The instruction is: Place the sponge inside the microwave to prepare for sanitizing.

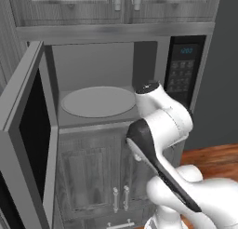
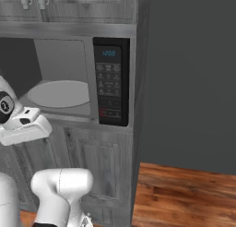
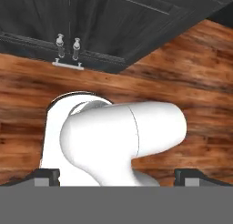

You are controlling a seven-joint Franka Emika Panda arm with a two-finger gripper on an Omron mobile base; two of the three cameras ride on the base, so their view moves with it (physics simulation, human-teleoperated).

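We see the fingers (image 3: 117, 176) spread wide, empty, aimed at the floor (image 3: 191, 77), below the open microwave (image 1: 97, 74); sponge unlocated.

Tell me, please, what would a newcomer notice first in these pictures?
First, the microwave standing wide open, its door swung to the left and its round turntable bare. Next, the white arm folded low in front of it, and in the hand view the open gripper facing the wooden floor.

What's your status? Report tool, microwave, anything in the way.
Tool open, empty, aimed down at the floor. Microwave door swung open, turntable bare. Nothing blocking the opening.
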